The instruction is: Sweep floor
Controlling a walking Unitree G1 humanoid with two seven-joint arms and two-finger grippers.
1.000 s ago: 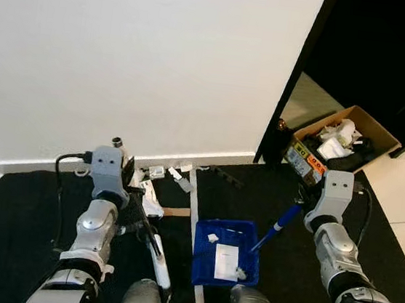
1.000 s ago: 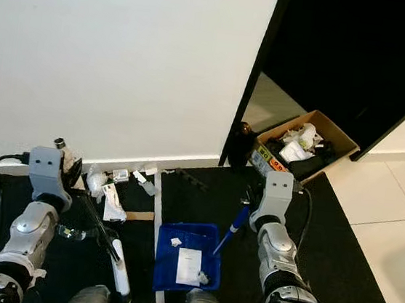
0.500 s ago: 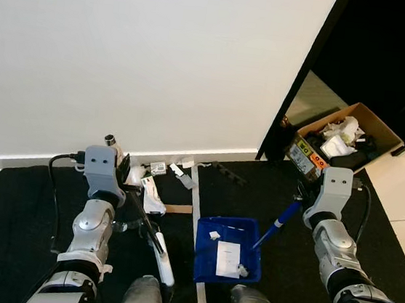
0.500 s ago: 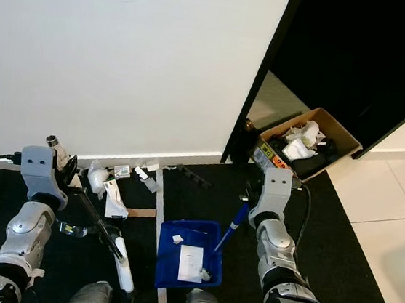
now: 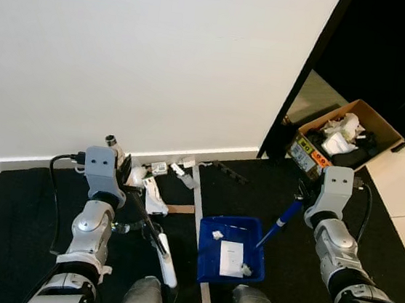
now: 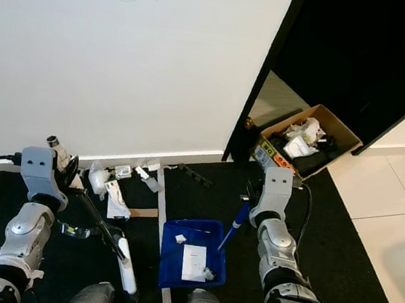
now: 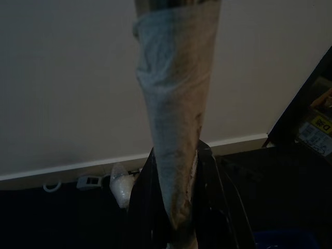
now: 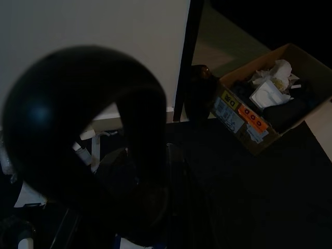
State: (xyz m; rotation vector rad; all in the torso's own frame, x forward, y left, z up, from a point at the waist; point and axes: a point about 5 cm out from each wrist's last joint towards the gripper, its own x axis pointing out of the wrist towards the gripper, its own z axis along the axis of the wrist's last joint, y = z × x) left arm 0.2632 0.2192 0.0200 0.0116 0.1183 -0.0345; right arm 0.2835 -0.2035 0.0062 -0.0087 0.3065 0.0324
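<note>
Your left gripper (image 7: 174, 228) clamps the broom handle (image 7: 174, 104); its fingers are mostly hidden. Right gripper (image 5: 301, 199) holds the blue dustpan (image 5: 231, 250), scraps inside, grip murky.

Head pair above, wrist cameras close in.

The two head eyes looked steeply down from above onto the black mat (image 5: 29, 197), white wall (image 5: 141, 49) and cardboard box (image 5: 347, 135), the right eye's framing shifted slightly sideways. The left wrist camera sat tight against a wrapped handle (image 7: 174, 129), facing the wall. The right wrist camera, dark and close behind a rounded black handle end (image 8: 78, 124), shared the cardboard box.
</note>
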